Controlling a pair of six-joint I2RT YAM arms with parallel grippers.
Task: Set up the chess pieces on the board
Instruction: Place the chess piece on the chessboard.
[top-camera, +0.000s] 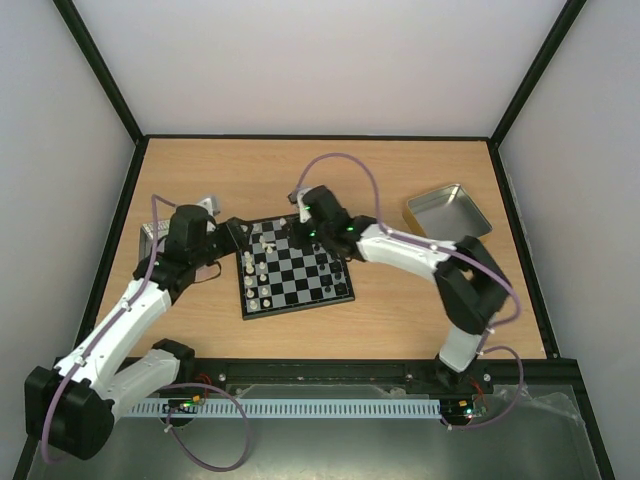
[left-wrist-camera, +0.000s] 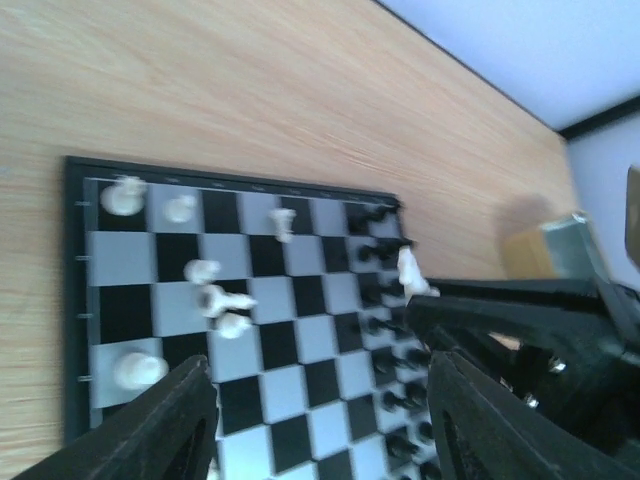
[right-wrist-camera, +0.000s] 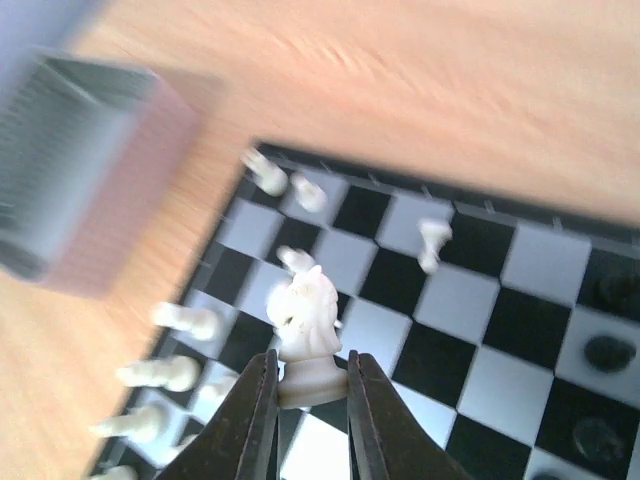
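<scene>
The board (top-camera: 305, 277) lies in the middle of the table, turned slightly. Several cream-white pieces (top-camera: 254, 272) stand or lie on its left columns; they also show in the left wrist view (left-wrist-camera: 216, 297). Black pieces (left-wrist-camera: 386, 328) line the opposite side. My right gripper (right-wrist-camera: 308, 372) is shut on the base of a white knight (right-wrist-camera: 312, 312) and holds it above the board's far middle part. My left gripper (left-wrist-camera: 320, 405) is open and empty, high over the board's left edge (top-camera: 233, 234). The held knight also shows in the left wrist view (left-wrist-camera: 408, 270).
A silver tin (top-camera: 152, 236) stands left of the board, partly behind my left arm, and shows blurred in the right wrist view (right-wrist-camera: 85, 180). An open silver tin (top-camera: 447, 212) lies at the back right. Black frame walls edge the table.
</scene>
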